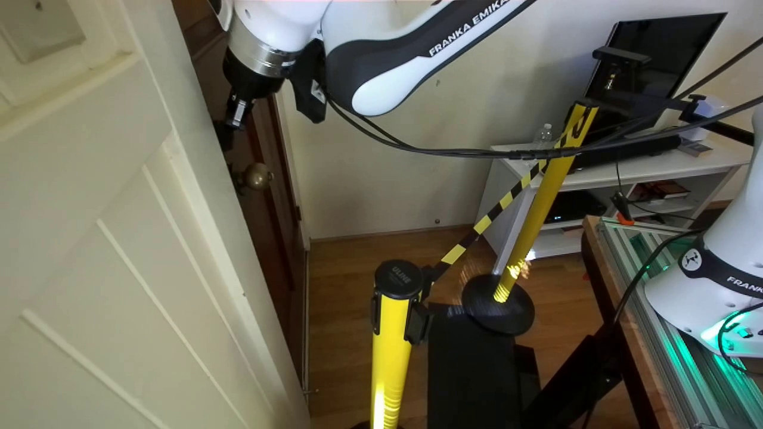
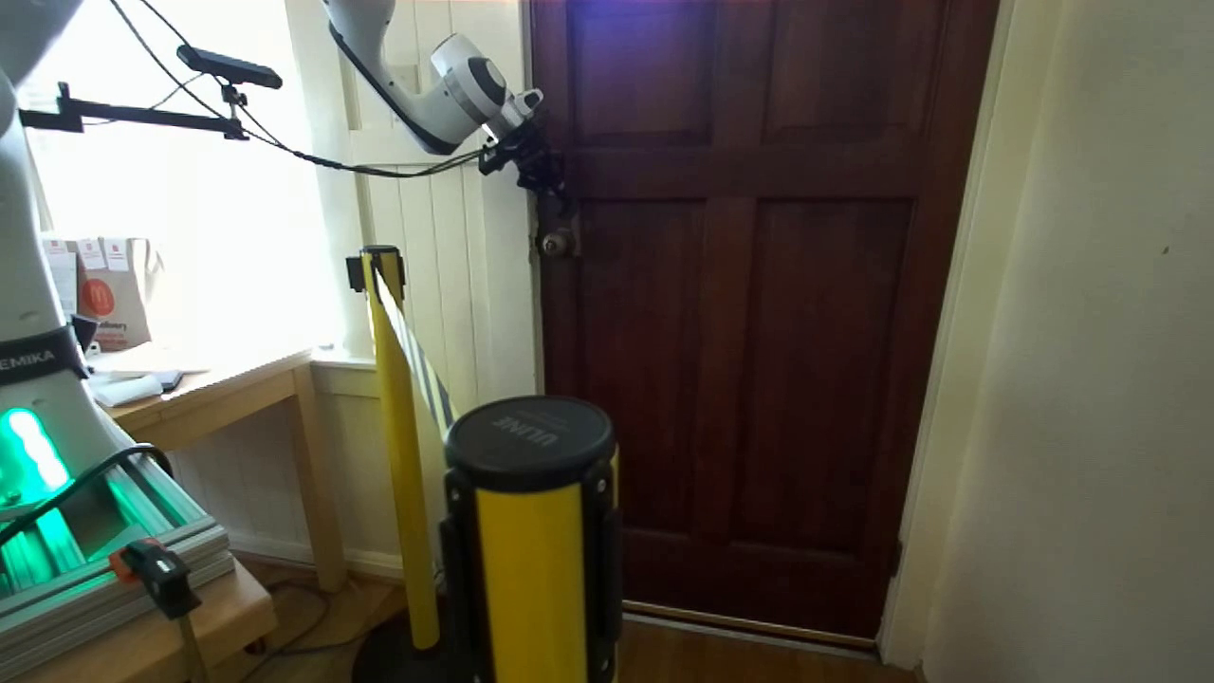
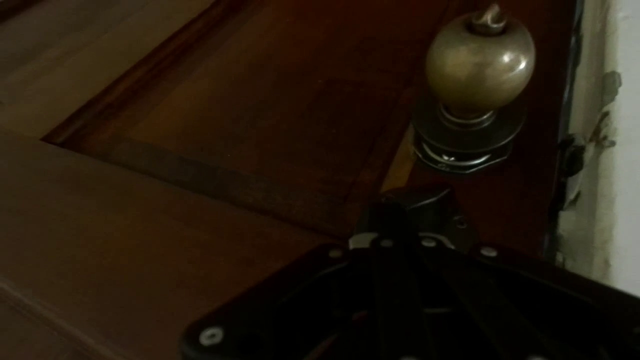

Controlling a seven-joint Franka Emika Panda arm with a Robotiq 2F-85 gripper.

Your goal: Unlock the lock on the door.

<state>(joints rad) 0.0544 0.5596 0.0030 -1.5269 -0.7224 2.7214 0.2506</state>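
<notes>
In an exterior view, your arm (image 1: 393,65) reaches in from the upper right, wrist (image 1: 262,50) pitched down at the knob side of the brown door (image 2: 730,313). The gripper (image 3: 405,225) sits above the doorknob (image 3: 480,65) in both exterior views. Its fingers (image 3: 387,235) run close to each other, but the tips merge in shadow: you cannot tell whether they are shut on nothing or whether they hold the lock. The lock (image 3: 442,215), a dark metal fitting on the wood, shows directly beyond the fingertips in the wrist view, partly covered by them.

Refer to the wrist view for the lock and for the small turn piece (image 3: 490,20) on the doorknob's end; in both exterior views the lock cannot be made out. In an exterior view, the white panelled wall covers part of the brown door.

Clearances: the brown door's edge and the pale frame (image 3: 625,175) run just beside the lock; the doorknob is near. A strip of wooden floor (image 1: 334,286) lies open between the brown door and two yellow posts (image 1: 390,357) joined by a striped belt (image 1: 484,223). Cables (image 1: 453,152) sag from the wrist.
</notes>
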